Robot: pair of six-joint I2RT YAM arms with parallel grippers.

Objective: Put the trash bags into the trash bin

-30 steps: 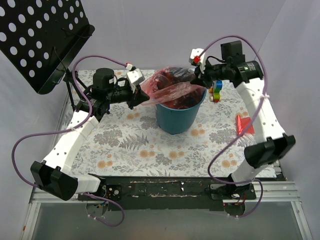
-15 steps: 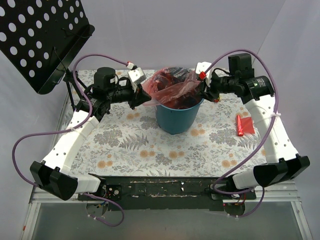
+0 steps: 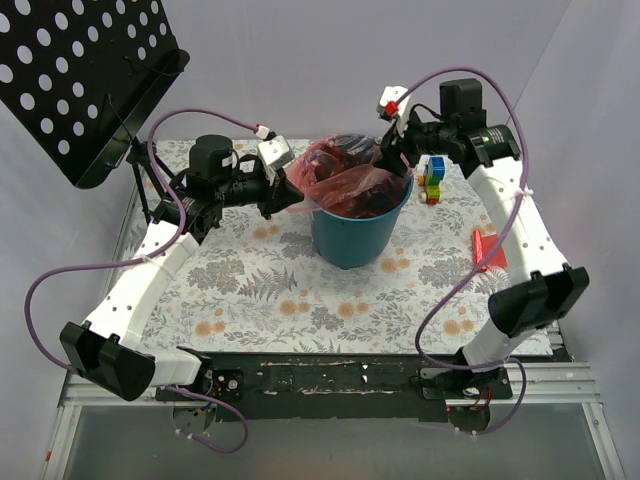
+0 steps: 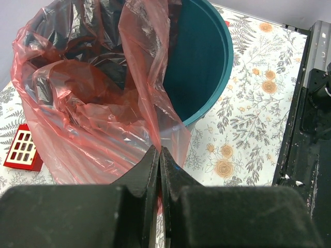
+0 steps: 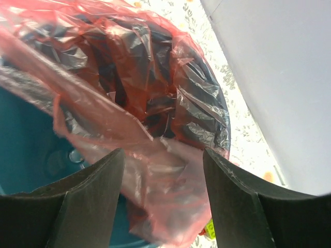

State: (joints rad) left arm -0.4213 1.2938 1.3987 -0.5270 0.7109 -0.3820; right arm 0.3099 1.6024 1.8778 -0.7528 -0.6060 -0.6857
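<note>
The left pincer [image 4: 159,157] is pressed together on a fold of the trash bags [image 4: 88,103], just outside the left rim of the trash bin [image 4: 204,62]. The right pincer [image 5: 161,160] stands spread over the far-right rim, clamping nothing. The stuffing step looks part done: next, I judge, the right pincer must close on the bags. The red-pink film is glossy and crumpled, heaped in the bin's mouth near the far edge of the surface [image 4: 248,129]
</note>
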